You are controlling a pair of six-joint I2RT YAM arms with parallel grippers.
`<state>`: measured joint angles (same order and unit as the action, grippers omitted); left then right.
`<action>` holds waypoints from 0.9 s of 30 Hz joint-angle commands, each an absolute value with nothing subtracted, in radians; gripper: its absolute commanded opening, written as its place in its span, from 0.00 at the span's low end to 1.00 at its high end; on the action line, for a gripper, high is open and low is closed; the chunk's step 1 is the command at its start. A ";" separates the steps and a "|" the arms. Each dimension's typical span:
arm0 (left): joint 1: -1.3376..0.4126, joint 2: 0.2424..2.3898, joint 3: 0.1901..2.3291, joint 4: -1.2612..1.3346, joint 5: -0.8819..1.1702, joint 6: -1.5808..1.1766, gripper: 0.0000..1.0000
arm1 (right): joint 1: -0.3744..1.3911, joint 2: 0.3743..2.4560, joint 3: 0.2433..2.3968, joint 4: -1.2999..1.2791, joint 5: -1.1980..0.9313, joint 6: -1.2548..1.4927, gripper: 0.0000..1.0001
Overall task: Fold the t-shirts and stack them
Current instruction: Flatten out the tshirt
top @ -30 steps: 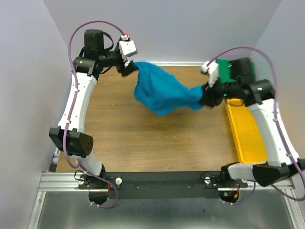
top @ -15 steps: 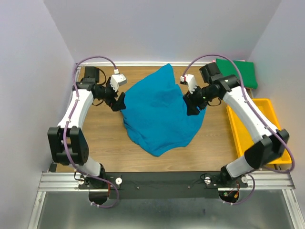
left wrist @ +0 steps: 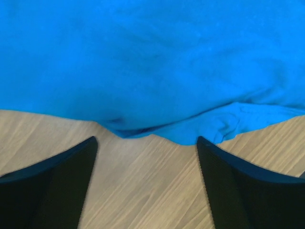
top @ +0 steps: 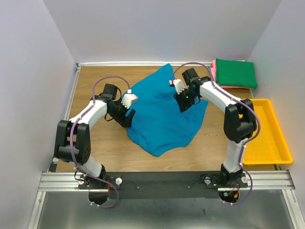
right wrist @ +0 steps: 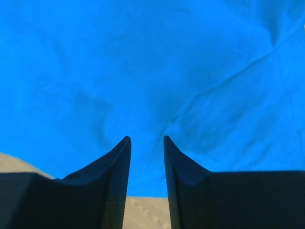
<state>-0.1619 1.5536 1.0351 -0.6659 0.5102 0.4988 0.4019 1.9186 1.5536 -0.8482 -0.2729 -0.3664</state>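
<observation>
Lighting's bright, flat and even from above, just a thin soft shadow along the near edge of the crumpled teal-blue cloth t-shirt (top: 162, 114); wrist views look softer, with dark blurry foreground below it

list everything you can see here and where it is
teal-blue t-shirt: 1, teal-blue, spread unfolded mid-table
green t-shirt: 1, dark green, folded, far right corner
pink t-shirts: count unclear, pink, edges showing under the green one
tray: 1, yellow, right side of table
table: 1, brown wood
arms: 2, white and black
left claw: 1, black, wide open at the teal shirt's left edge
right claw: 1, black, narrowly parted over the teal shirt
</observation>
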 commanded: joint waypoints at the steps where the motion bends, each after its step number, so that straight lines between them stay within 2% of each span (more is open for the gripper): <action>1: -0.193 1.610 1.034 -0.614 0.426 0.442 0.82 | 0.402 1.974 1.528 -0.750 -0.200 -0.374 0.38; 2: -0.193 1.623 1.038 -0.617 0.423 0.439 0.77 | 0.402 1.985 1.511 -0.743 -0.189 -0.379 0.37; 5: -0.195 1.670 1.063 -0.620 0.413 0.430 0.55 | 0.402 1.991 1.465 -0.721 -0.167 -0.393 0.34; 6: -0.195 1.683 1.083 -0.620 0.400 0.428 0.39 | 0.402 1.987 1.435 -0.721 -0.172 -0.394 0.34; 8: -0.195 1.721 1.113 -0.618 0.388 0.431 0.23 | 0.406 1.977 1.396 -0.716 -0.186 -0.393 0.32; 9: -0.195 1.738 1.150 -0.621 0.374 0.433 0.11 | 0.413 1.967 1.353 -0.716 -0.190 -0.393 0.32; 12: -0.195 1.808 1.222 -0.624 0.351 0.434 0.00 | 0.460 1.941 1.254 -0.715 -0.209 -0.387 0.29; 15: -0.193 1.913 1.406 -0.649 0.345 0.427 0.00 | 0.579 1.913 1.178 -0.716 -0.258 -0.358 0.27; 17: -0.192 1.999 1.497 -0.660 0.347 0.410 0.00 | 0.726 1.867 1.146 -0.735 -0.386 -0.330 0.28; 20: -0.173 2.071 1.678 -0.655 0.331 0.364 0.00 | 0.819 1.790 1.236 -0.794 -0.670 -0.298 0.33; 22: -0.137 2.077 1.767 -0.655 0.325 0.322 0.00 | 0.795 1.761 1.325 -0.825 -0.680 -0.269 0.35; 23: -0.123 2.060 1.781 -0.660 0.337 0.315 0.07 | 0.723 1.743 1.401 -0.830 -0.672 -0.270 0.36; 24: -0.111 2.043 1.772 -0.660 0.366 0.308 0.24 | 0.675 1.737 1.434 -0.834 -0.664 -0.275 0.37; 26: -0.081 1.958 1.732 -0.644 0.397 0.308 0.38 | 0.537 1.767 1.529 -0.834 -0.606 -0.284 0.40; 27: -0.080 1.924 1.677 -0.638 0.399 0.314 0.39 | 0.507 1.788 1.558 -0.834 -0.563 -0.288 0.40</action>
<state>-0.1249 2.0590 1.7378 -0.6411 0.3595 0.3450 0.7136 1.8050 1.4105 -0.8169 -0.5922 -0.3061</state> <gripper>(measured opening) 0.350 0.398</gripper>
